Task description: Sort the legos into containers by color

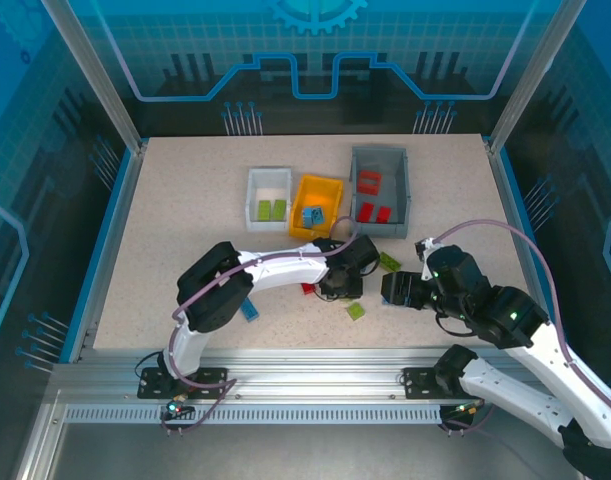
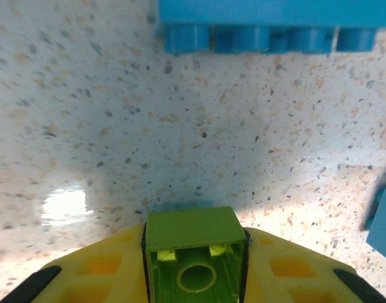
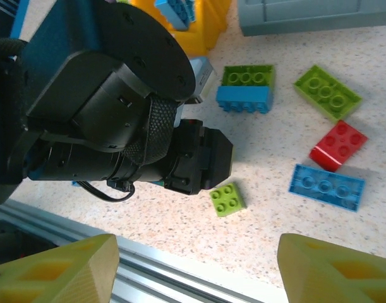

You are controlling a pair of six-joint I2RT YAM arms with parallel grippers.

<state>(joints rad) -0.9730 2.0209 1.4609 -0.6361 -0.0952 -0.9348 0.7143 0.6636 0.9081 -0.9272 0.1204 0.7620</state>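
Observation:
My left gripper (image 2: 195, 262) is shut on a lime green lego (image 2: 191, 228), held just above the tabletop; a blue lego (image 2: 268, 25) lies ahead of it. From above, the left gripper (image 1: 337, 282) sits mid-table in front of the orange-yellow bin (image 1: 303, 222). My right gripper (image 3: 199, 278) is open and holds nothing, hovering over the table's right half near a small green lego (image 3: 227, 199). Loose legos lie beyond it: a blue plate (image 3: 326, 186), a red brick (image 3: 338, 145), a green brick (image 3: 326, 93) and a green-on-blue stack (image 3: 246, 88). The white bin (image 1: 253, 190) holds green legos, the grey bin (image 1: 402, 190) red ones.
The left arm's black wrist (image 3: 117, 107) fills the space just left of my right gripper (image 1: 390, 292). The metal front rail (image 1: 305, 380) runs along the table's near edge. A blue lego (image 1: 249, 311) lies by the left arm's elbow. Bare tabletop stretches at the far left.

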